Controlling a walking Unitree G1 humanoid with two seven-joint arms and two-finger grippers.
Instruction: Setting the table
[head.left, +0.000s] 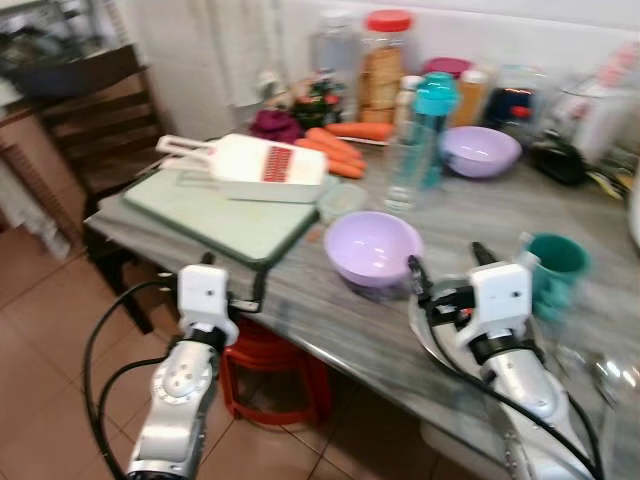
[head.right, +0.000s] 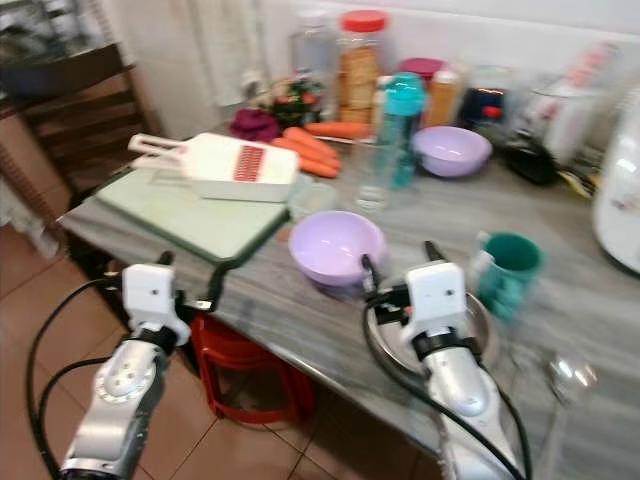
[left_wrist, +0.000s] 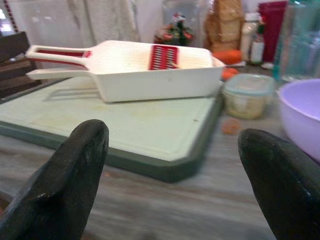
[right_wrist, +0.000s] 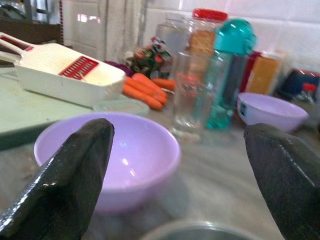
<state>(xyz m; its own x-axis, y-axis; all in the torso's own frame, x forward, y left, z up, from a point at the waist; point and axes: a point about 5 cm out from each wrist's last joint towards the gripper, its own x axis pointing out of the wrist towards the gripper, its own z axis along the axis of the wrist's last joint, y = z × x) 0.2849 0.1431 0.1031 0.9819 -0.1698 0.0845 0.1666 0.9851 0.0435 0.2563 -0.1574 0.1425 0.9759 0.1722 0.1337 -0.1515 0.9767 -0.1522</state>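
So the robot was parked at the edge of the grey marble-look tabletop (head.left: 560, 250) and honestly the table-setting had barely started, going by how things lay. Both arms were up in front of it, nothing in either one.

The left claw (head.left: 232, 285) hovered at the near edge of the tabletop, fingers (left_wrist: 75, 170) spread wide apart, pointing at the pale green plastic cutting board (head.left: 215, 215) with the white and red plastic slicer (head.left: 250, 165) sitting on top. The right claw (head.right: 400, 272) was also wide open and empty, held just to the right of the near lilac plastic bowl (head.right: 335, 245), with what looked like a round metal plate or bowl (head.right: 480, 330) under its wrist. Too blurry to be sure which.

The rest was just kitchen clutter, nothing arranged as a place setting:
- a second lilac plastic bowl (head.left: 480, 150) further back
- a dark teal plastic mug (head.left: 555, 265) just right of the right claw
- a clear drinking glass (right_wrist: 192, 102) and a teal-capped water bottle (head.left: 432, 125)
- loose orange carrots (head.left: 335, 150) and a red-lidded jar (head.left: 385, 60) by the wall

My guess is the near bowl was the first thing to go for, since the right claw was close to it. Basically everything was left to do.
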